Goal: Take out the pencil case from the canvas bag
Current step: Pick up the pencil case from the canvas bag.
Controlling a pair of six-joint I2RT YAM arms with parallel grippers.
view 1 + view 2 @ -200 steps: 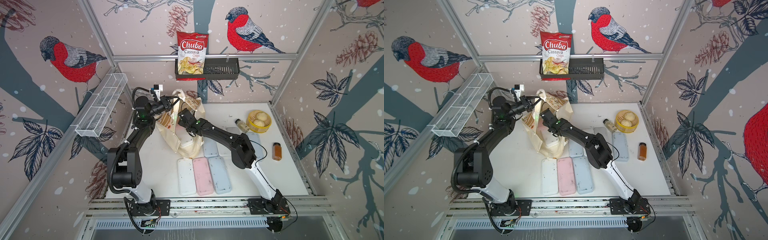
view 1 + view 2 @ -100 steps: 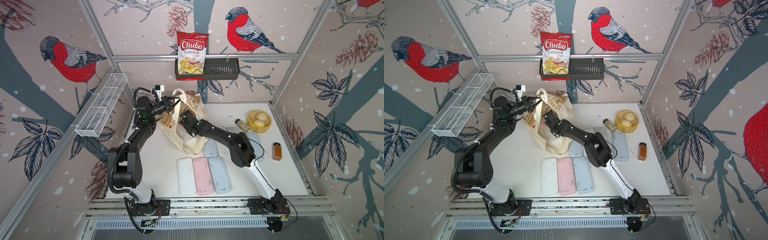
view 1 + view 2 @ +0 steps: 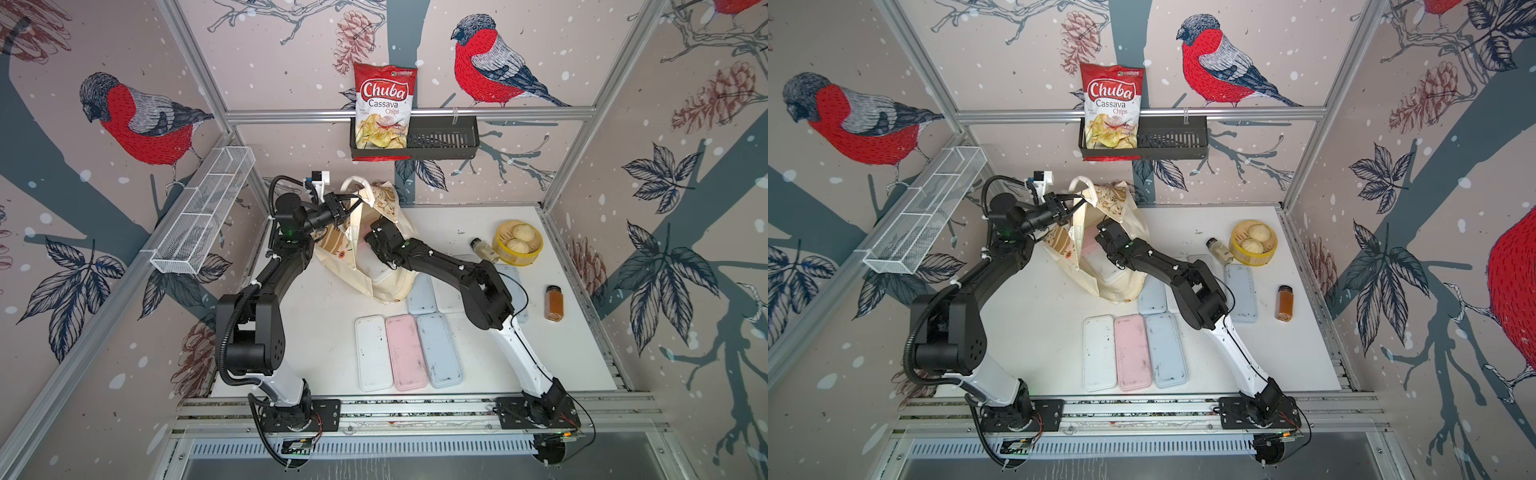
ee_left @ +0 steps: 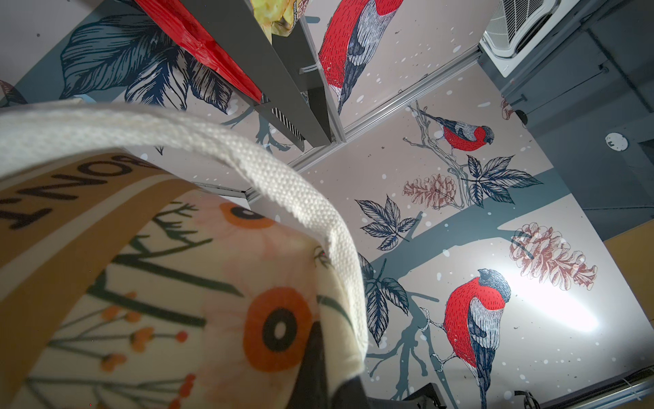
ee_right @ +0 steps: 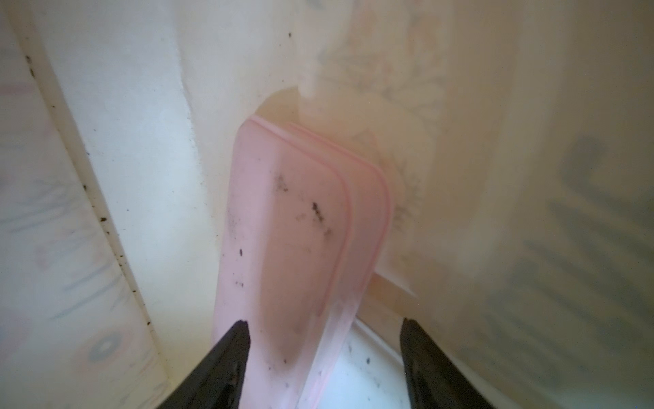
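Observation:
The cream canvas bag [image 3: 388, 286] [image 3: 1121, 286] lies at the back left of the table, mouth towards the right arm. My left gripper [image 3: 353, 203] [image 3: 1073, 204] [image 4: 332, 371] is shut on the canvas bag's [image 4: 177, 283] rim beside its loop handle [image 4: 247, 170], holding the mouth up. My right gripper [image 5: 323, 325] is inside the bag, open. A pink pencil case [image 5: 293, 230] stands on edge between its fingers [image 5: 233, 340], close to one finger and apart from the other. A white case [image 3: 1104, 266] lies under it in the bag.
White [image 3: 374, 353], pink [image 3: 405, 351] and blue [image 3: 440, 349] cases lie side by side near the front, with more blue ones [image 3: 422, 293] behind. A bottle [image 3: 482, 249], steamer with buns [image 3: 528, 259] and spice jar [image 3: 554, 303] are at the right. Chips [image 3: 384, 112] hang on the back wall.
The bag's raised mouth and the left gripper have barely moved; the right gripper has gone slightly lower. Neither gripper's jaws have changed.

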